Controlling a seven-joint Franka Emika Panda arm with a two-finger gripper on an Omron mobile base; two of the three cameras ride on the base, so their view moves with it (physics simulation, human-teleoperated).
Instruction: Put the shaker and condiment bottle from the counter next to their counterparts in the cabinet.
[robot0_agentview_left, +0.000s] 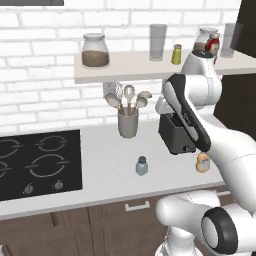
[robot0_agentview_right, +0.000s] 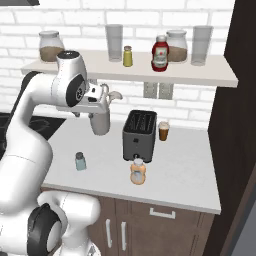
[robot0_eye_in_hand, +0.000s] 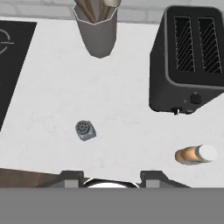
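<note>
Neither task item has been moved yet, so the step in hand looks like the approach to the first pick. The hand hangs high above the tabletop, looking straight down; its two fingertips stand apart with nothing between them.

The shaker stands upright on the tabletop, in front of the utensil holder and to the left of the black toaster. The condiment bottle stands just in front of the toaster, near the tabletop's front edge. Both rest well below the cabinet, the open cream shelf on the brick wall.

The counterparts wait on that shelf: a yellow-green shaker beside a tall glass, and a red bottle close to a lidded jar.

The next move probably calls for lowering the hand over the blue-grey shaker, centring the fingertips on either side of its narrow body, and closing gently, since so small a cylinder could tip or slip.

Counted: two shakers, two bottles, two lidded jars, two tall glasses, one toaster, one utensil holder and one small brown cup beside the toaster.
</note>
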